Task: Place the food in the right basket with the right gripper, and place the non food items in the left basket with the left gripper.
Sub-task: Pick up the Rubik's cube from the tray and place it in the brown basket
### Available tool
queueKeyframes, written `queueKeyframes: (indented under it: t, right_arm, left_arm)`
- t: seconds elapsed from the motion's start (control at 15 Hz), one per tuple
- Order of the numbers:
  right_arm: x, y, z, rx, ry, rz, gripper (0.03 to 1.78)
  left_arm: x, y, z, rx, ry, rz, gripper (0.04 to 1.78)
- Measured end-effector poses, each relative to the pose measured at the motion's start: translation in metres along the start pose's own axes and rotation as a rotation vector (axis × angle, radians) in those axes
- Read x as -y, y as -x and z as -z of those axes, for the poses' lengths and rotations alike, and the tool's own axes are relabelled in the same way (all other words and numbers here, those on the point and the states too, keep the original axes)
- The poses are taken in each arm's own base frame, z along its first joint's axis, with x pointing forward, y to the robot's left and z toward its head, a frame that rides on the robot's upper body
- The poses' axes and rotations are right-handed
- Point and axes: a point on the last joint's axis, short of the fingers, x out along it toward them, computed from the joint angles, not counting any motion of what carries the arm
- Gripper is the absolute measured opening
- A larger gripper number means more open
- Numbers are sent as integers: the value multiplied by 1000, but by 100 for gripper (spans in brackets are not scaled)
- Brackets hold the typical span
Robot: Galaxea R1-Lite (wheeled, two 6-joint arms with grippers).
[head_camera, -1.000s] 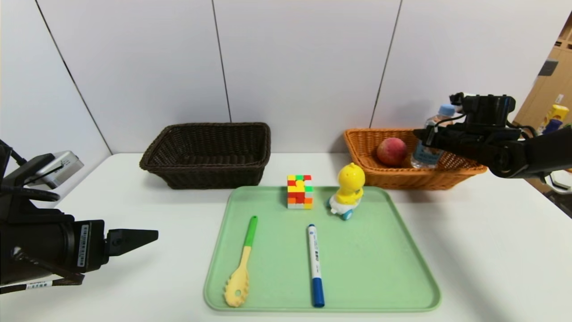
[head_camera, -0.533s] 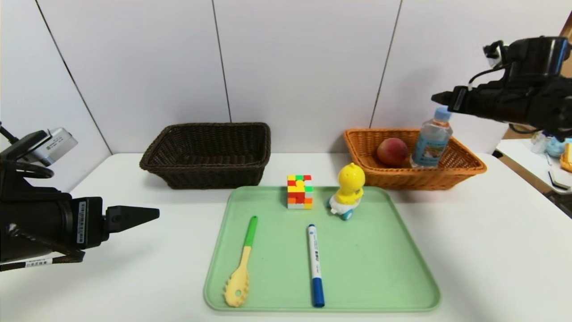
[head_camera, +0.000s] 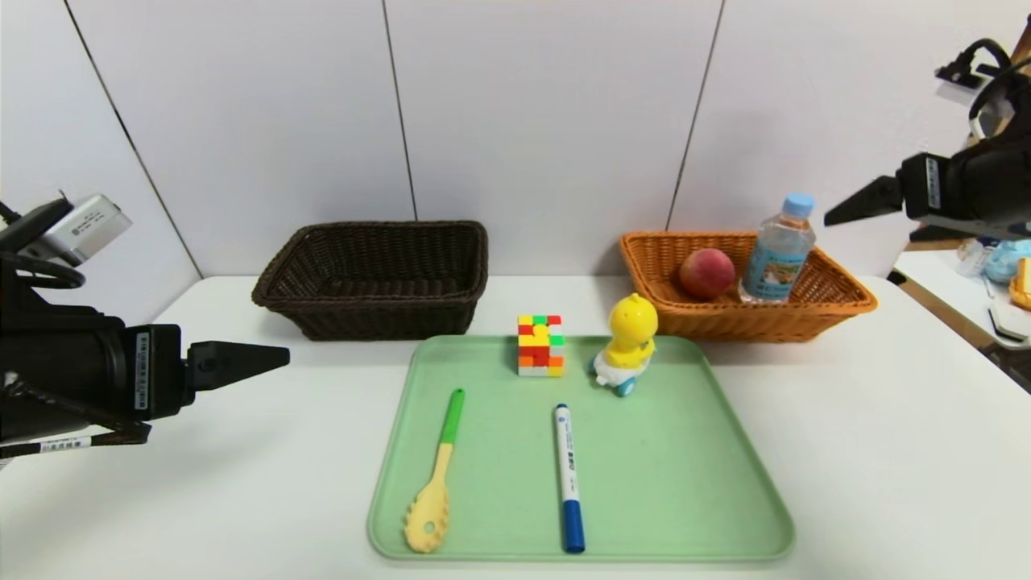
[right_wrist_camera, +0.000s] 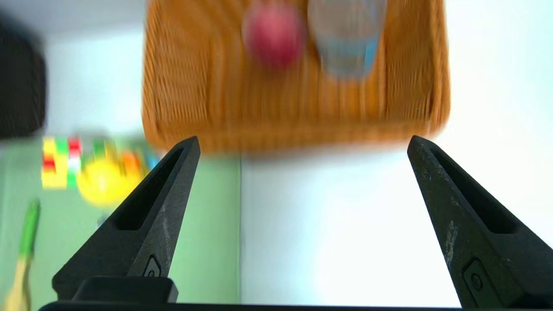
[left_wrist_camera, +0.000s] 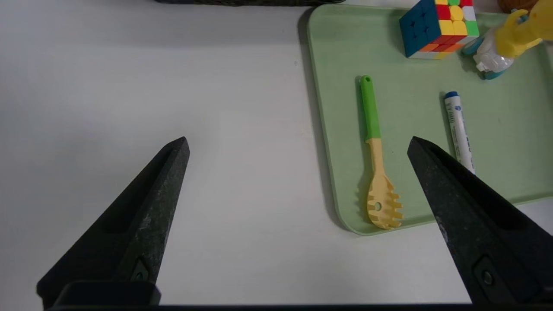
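The peach (head_camera: 706, 273) and the water bottle (head_camera: 778, 249) sit in the orange basket (head_camera: 838, 310) at the back right; the bottle stands upright. The dark brown basket (head_camera: 374, 278) stands at the back left. On the green tray (head_camera: 668, 483) lie the puzzle cube (head_camera: 540, 345), the duck toy (head_camera: 627, 344), the pasta spoon (head_camera: 439, 475) and the marker (head_camera: 568, 477). My right gripper (head_camera: 838, 211) is open and empty, high to the right of the bottle. My left gripper (head_camera: 278, 356) is open and empty above the table, left of the tray; its view shows the spoon (left_wrist_camera: 375, 155).
The white table (head_camera: 886, 451) carries everything. A side surface with small items (head_camera: 995, 274) lies beyond the table's right edge. The wall panels stand right behind the baskets.
My right gripper has let go of the bottle, risen and drawn back to the right. The bottle stays upright in the orange basket. My left gripper has risen slightly.
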Motion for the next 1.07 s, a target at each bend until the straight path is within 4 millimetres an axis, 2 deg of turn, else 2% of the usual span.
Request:
queueKeyframes:
  t: [0.13, 0.4, 0.6, 0.87, 1.07]
  right_arm:
    - [-2, 9, 25, -168, 36, -11, 167]
    - [-10, 24, 43, -255, 9, -30, 169]
    - [-13, 31, 49, -297, -52, -21, 169]
    - [-17, 33, 55, -300, -106, -20, 169]
    - [-20, 34, 59, -227, -83, -32, 170]
  left_arm:
    - [7, 5, -7, -35, -7, 14, 178]
    - [32, 16, -34, -170, 22, 43, 178]
    - [63, -3, -44, -251, 6, 19, 178]
    - [116, -37, -38, -228, -32, -3, 178]
    - [156, -49, -17, -221, -104, 115, 178]
